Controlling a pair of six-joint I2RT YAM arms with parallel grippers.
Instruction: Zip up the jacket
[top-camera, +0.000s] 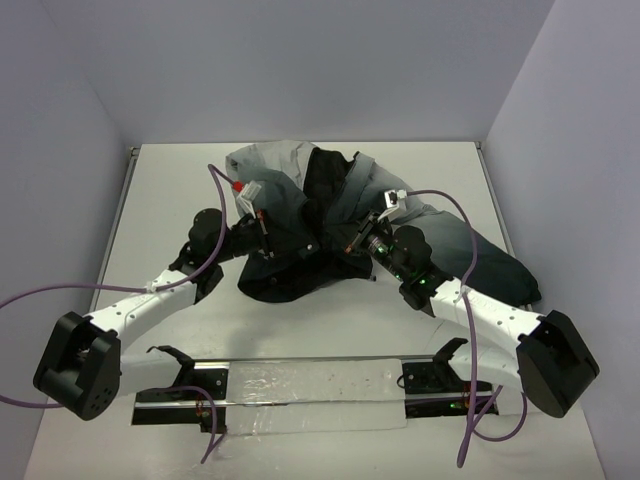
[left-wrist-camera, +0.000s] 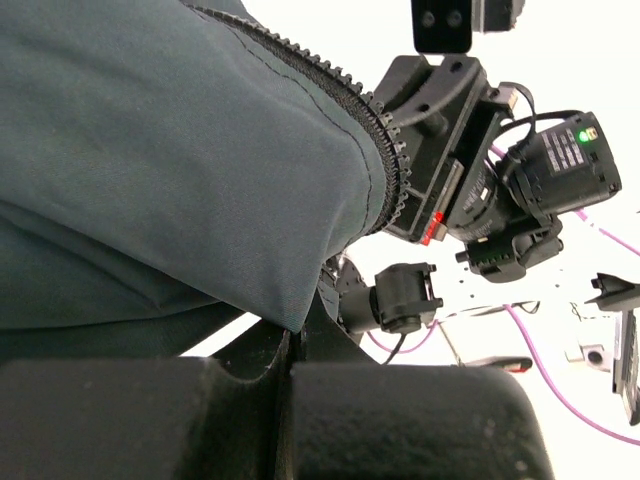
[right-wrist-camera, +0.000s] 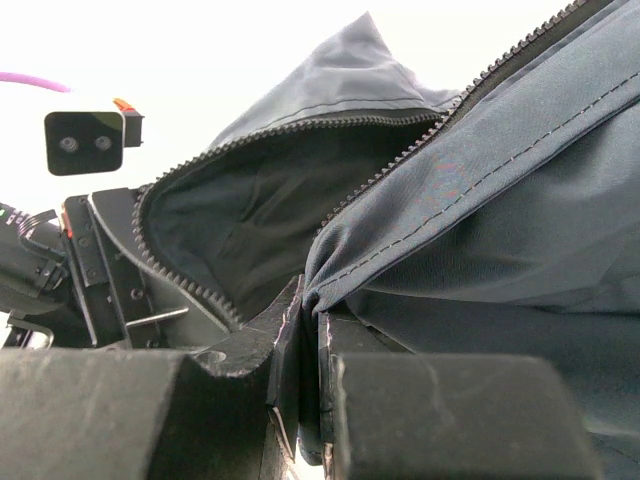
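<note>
A white table (top-camera: 170, 200) fills the middle of the top view. The jacket (top-camera: 350, 195) lies crumpled on its upper centre, light grey at the top and fading to dark charcoal lower down, with one dark sleeve stretching toward the right edge. Across the lower centre, along the table's near edge, lies a clear strip (top-camera: 310, 385) beside a dark rail (top-camera: 170, 402)

The top camera looks down from above and behind the 2 arm bases (top-camera: 80, 365), taking in the whole table (top-camera: 170, 180). Each wrist camera sits right behind its own fingers (left-wrist-camera: 150, 420), pressed close to the jacket (left-wrist-camera: 150, 150). The 2 wrist views face each other; all 3 share the zipper (left-wrist-camera: 385, 170) edge
</note>
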